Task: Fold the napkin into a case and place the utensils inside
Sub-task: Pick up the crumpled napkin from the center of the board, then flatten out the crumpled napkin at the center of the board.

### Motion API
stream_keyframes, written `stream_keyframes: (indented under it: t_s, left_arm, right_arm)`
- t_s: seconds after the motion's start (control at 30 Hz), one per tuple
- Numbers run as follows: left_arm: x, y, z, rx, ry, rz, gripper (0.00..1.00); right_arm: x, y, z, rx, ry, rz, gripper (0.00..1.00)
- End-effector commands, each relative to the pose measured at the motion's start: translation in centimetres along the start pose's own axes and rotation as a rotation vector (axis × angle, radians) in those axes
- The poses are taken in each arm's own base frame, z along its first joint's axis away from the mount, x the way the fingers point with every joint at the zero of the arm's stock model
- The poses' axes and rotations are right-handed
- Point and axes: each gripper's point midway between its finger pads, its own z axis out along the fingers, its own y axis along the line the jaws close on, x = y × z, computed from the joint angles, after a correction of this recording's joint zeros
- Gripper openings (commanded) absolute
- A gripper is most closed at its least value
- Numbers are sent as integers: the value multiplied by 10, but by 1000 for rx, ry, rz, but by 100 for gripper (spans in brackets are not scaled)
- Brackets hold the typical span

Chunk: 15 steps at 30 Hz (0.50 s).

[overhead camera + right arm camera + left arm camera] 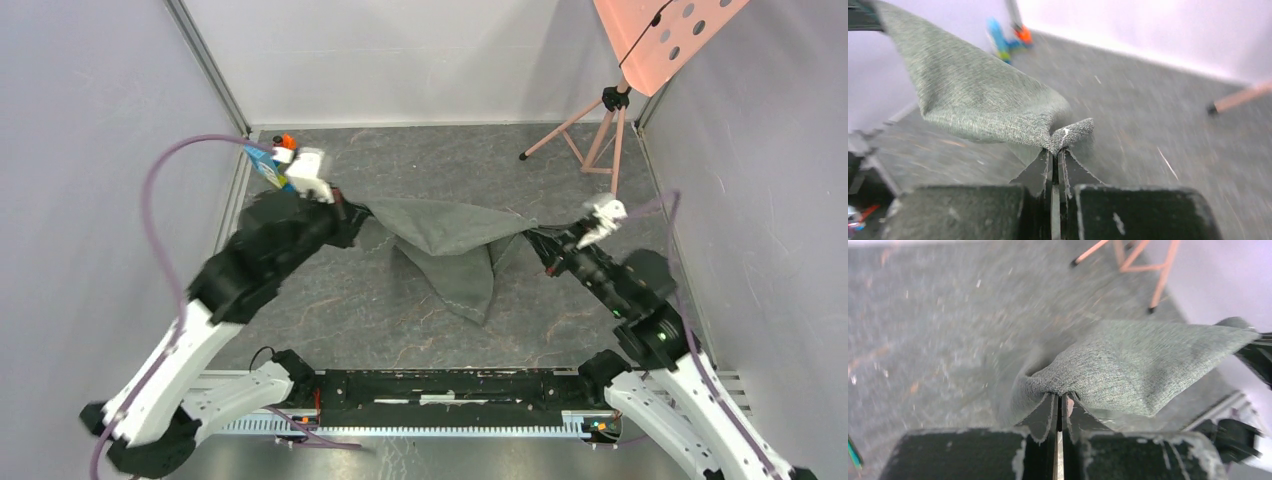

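The napkin [450, 235] (middle sagging) is pinched by left gripper [1059, 401] and right gripper [1054, 156].

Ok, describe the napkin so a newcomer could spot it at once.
Start at the grey marbled table. Above its middle, the napkin hangs stretched between the left gripper and the right gripper, each shut on one end. It is the only soft grey-green cloth; the pink tripod and the blue-orange blocks stand rigid at the far edge.
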Motion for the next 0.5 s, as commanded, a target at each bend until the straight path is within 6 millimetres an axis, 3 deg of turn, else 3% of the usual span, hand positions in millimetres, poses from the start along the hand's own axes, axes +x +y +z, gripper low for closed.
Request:
stream_keyframes:
  t_s: [0.0,0.1,0.17,0.23,0.33,0.4,0.47]
  left_arm:
    - [-29,-23,-79,204,-52,197,2]
    - [-56,-33,-114,261,-140,186,2]
    - [-71,-24,-116,184,-182,139,2]
    - [-76,-12,-100,89,-186,111,2]
    - [-75,24,-55,-192,-121,85,2]
    - [-67,46,-15,-339,-48,93,2]
    - [-53,67,32,-374,63,51,2]
  right_arm:
    - [-93,76,-50,-389,-344,-44,0]
    - [-124,97,-77,-501,-472,-20,0]
    - [-132,98,-81,-507,-509,-7,0]
    - [-132,79,-64,-393,-508,32,1]
    - [-105,6,-18,11,-402,128,0]
    - [-69,-58,3,362,-306,172,0]
    - [-33,-105,13,631,-230,149,1]
